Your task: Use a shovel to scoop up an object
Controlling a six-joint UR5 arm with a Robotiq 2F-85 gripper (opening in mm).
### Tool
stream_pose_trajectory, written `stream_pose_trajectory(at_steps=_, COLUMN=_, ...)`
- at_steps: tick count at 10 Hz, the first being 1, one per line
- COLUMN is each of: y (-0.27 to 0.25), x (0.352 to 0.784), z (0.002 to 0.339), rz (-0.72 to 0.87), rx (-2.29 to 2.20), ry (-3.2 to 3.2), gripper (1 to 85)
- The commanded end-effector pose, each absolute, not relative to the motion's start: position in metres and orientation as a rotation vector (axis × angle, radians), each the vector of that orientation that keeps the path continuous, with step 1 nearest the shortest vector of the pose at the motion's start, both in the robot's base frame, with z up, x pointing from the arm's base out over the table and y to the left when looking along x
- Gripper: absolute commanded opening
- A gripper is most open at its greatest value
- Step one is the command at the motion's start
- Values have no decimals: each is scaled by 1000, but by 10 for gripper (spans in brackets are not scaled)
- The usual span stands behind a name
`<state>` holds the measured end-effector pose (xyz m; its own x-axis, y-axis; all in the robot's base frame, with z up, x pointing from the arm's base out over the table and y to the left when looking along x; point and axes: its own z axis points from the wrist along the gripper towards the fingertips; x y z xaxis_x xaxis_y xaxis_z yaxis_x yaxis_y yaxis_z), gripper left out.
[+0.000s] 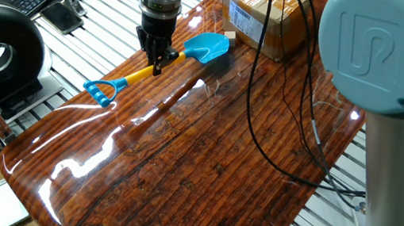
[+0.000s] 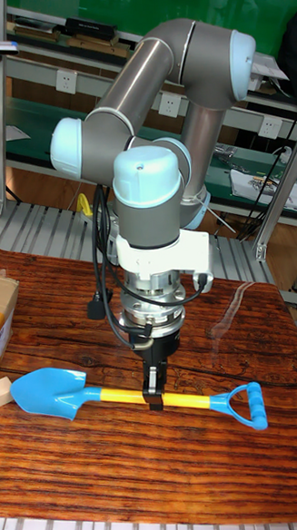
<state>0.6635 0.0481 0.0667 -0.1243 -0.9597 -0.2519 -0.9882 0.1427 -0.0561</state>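
Jaws are clenched on the shovel's (image 2: 137,397) yellow shaft; its blade is held beside the object (image 2: 1,392), left of them in the tall view, above the glossy wood-grain desk (image 1: 194,170).

Embossed "UR" logo on the pale blue joint cap (image 1: 377,37) of the robot arm, seen large in the fixed view. A white label with blue print on the cardboard box (image 1: 262,6) is too blurred to read. Papers on the rear bench (image 2: 270,184) in the tall fixed view possibly carry print, illegible here.
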Motion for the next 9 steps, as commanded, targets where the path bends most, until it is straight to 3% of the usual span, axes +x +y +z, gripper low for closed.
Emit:
stream_pose_trajectory(at_steps=1, y=48, x=664, z=69, rz=193, rx=-1882, ry=2209, gripper=10)
stream_pose_trajectory(at_steps=9, y=48, x=665, z=69, rz=194, rx=-1845, ry=2241, gripper=10)
